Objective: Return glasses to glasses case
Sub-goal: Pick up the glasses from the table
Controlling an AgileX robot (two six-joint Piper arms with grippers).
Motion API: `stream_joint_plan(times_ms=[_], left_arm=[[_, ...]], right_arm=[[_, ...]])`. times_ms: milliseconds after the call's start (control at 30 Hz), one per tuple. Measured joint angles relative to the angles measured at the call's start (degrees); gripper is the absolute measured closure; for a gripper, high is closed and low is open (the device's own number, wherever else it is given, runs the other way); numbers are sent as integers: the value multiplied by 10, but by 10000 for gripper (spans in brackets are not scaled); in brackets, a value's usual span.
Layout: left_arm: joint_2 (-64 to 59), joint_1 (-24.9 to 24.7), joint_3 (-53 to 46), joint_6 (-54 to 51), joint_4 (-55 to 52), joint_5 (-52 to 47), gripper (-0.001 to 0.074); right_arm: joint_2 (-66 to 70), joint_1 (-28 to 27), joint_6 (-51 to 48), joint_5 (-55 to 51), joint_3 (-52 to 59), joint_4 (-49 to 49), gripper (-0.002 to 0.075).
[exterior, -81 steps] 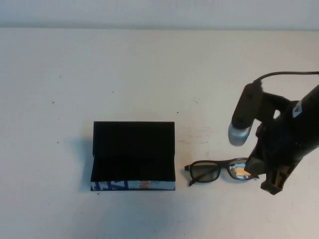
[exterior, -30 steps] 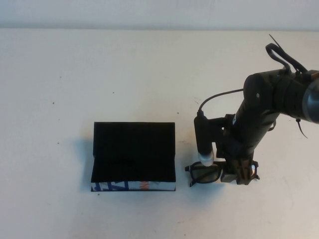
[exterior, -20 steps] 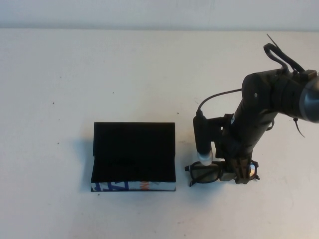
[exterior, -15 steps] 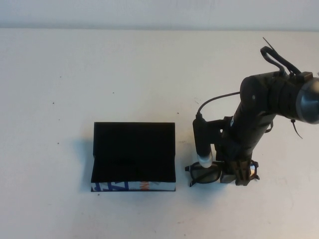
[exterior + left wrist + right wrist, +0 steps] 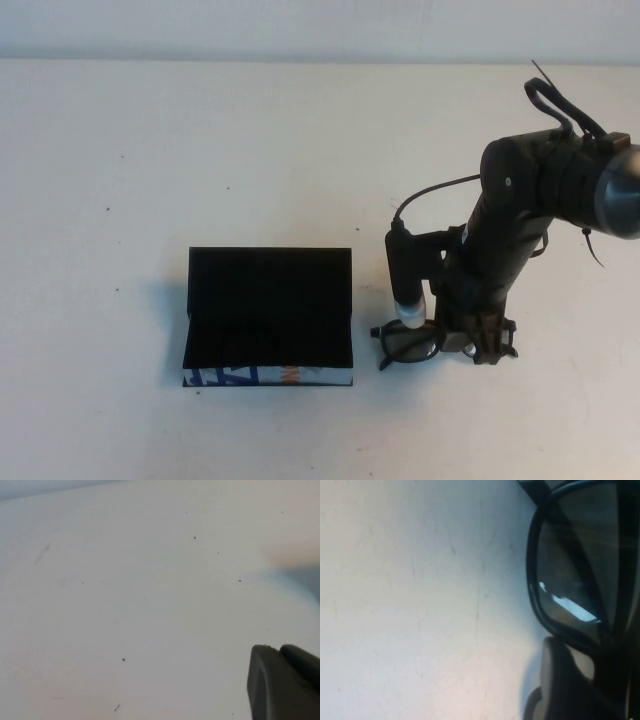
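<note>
The glasses [image 5: 410, 342] lie on the tabletop [image 5: 300, 150] just right of the open case [image 5: 268, 315]. The right gripper [image 5: 482, 345] is down on their right half — not yet pinching the frame, it seems. A one-sided hold could let them swing or slip during the carry. The left gripper [image 5: 285, 682] hovers over bare tabletop, fingers unclear.

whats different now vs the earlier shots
The right arm swung in from the right edge and brought the right gripper down onto the right half of the glasses, where it now sits. It is partly open, not closed on them. The glasses have barely shifted, if at all. The open case has not moved. The left gripper appears only in its own wrist view, over bare table.
</note>
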State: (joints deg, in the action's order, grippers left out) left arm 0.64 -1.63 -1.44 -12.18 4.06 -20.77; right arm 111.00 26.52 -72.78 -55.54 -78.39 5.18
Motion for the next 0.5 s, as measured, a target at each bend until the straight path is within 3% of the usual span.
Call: stream_joint_plan(times_ms=[367,500], left_arm=[[0,0,0,0,0,0,736],[0,0,0,0,0,0,736]], right_arm=[[0,0,0,-14,0,-1,544],[0,0,0,-27,0,-1,606]])
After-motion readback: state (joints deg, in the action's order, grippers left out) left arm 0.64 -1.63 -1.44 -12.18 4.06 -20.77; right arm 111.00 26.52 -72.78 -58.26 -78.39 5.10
